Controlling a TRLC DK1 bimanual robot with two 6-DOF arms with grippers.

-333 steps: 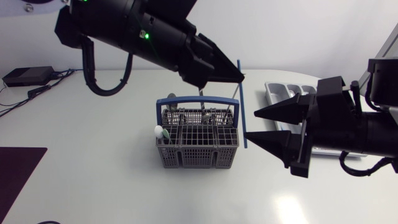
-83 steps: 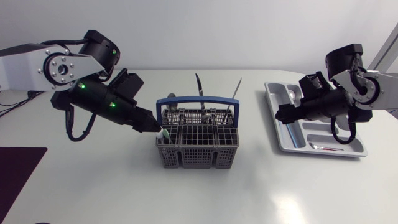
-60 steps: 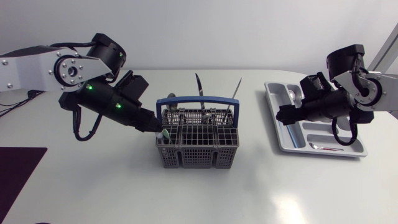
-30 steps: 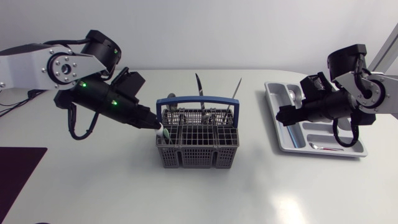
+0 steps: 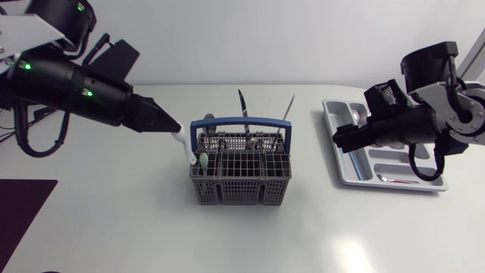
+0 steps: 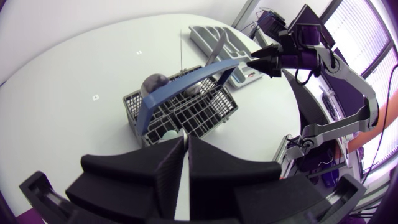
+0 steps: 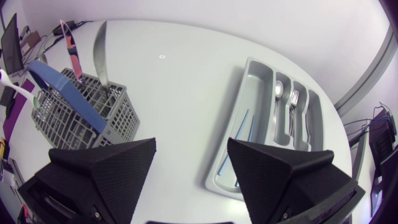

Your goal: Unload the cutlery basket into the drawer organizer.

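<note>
Left gripper: higher and further back than half a second ago, when its tips sat low at the basket's left corner; the right arm has barely shifted.
Left fingers: pressed almost together, pinching the top end of the white utensil from two sides. Gripping so high probably keeps the broad wedges above the basket rim.
White utensil: slants down from the fingertips. Its white lower end is at the rim of the basket's left corner cell; I cannot tell whether it is clear yet.
Cutlery basket: ahead of and below the left fingers. Its blue handle arches just beside the utensil and is the likely snag. Bare table behind the fingers gives room to draw away.
Knives: two, upright at the basket's far side, well ahead of the fingertips.
Right gripper: fingers spread wide with nothing between them, hovering between basket and organizer, seemingly waiting.
Drawer organizer: ahead of the right fingers, near the table edge. A spoon and fork lie in narrow compartments; the long ones look roomy.
</note>
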